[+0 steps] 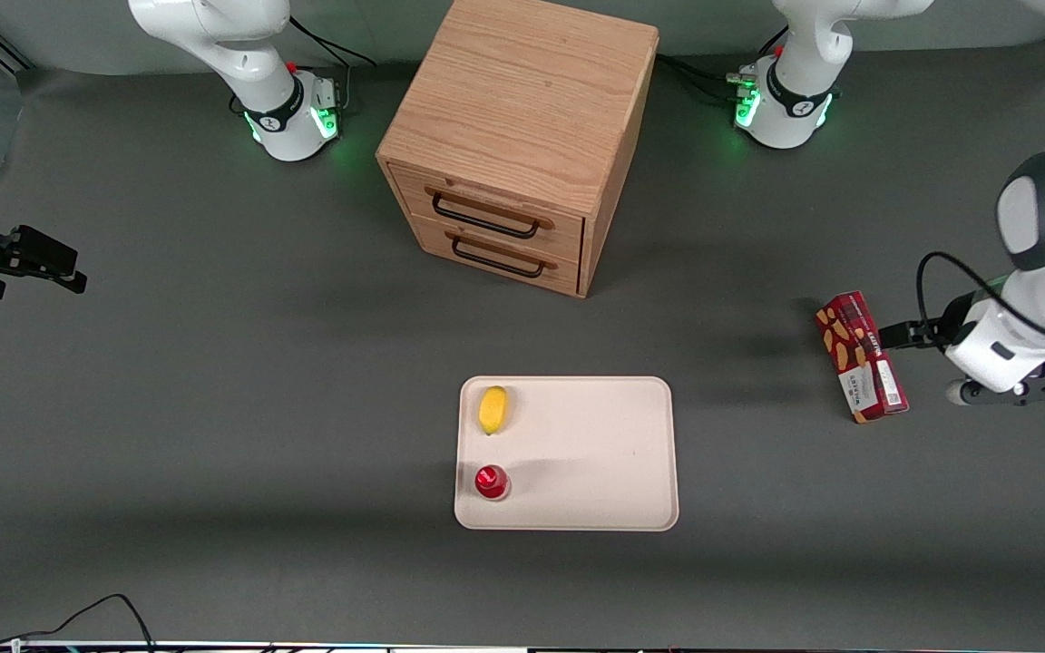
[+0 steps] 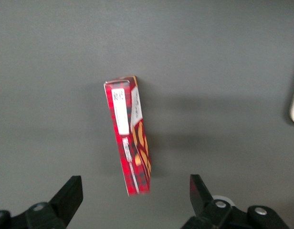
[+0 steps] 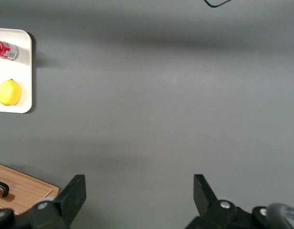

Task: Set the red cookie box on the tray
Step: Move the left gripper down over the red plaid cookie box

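Hovering just beside the red cookie box [image 1: 861, 355], my left arm's claw [image 1: 903, 335] is holding its fingers [image 2: 68, 196] spread wide apart with nothing between them. From the wrist camera I am seeing the box [image 2: 130, 133] lying on the grey table [image 2: 209, 71] in line with the gap between the two fingers but clear of both. The box is resting on the table toward the working arm's end, well apart from the tray [image 1: 595, 453], its white label at the end nearer the front camera. I am seeing the tray sitting nearer the front camera than the wooden drawer cabinet [image 1: 518, 136], and it is carrying a lemon [image 1: 493, 410] and a small red can [image 1: 492, 482], both near the tray edge toward the parked arm's end.
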Motion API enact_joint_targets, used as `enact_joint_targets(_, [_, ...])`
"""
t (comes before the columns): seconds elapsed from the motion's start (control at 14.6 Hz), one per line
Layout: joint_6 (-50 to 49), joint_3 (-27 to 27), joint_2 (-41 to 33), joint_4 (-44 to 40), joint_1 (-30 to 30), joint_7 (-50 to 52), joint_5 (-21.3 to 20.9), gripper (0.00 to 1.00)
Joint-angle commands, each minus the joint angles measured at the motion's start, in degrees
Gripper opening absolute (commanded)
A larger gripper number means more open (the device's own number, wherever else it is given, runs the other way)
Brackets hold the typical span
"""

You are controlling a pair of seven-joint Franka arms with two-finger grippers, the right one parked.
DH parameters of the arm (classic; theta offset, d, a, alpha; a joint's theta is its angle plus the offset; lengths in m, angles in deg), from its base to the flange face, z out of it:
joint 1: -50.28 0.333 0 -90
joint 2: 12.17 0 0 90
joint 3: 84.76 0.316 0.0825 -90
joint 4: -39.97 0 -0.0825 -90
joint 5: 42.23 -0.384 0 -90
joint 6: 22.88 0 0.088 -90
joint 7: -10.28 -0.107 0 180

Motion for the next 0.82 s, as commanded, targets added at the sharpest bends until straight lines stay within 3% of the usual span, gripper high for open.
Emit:
enact_joint_targets(0.0, [11.5,1.3,-2.2,10.3,0.3,-0.6,-0.3,1.00])
enact_joint_targets(0.34, [33.9,1.6,1.8,22.3,0.2,-0.5,1.7,1.00])
enact_joint_targets(0.62, [41.6,1.6,6.2,23.5,0.4,-2.4,3.0,0.98])
enact_joint_targets(0.69, [42.9,1.6,7.1,23.6,0.4,-2.7,3.1,0.84])
enact_joint_targets(0.75, [43.8,1.6,7.5,23.7,0.5,-2.7,3.1,0.58])
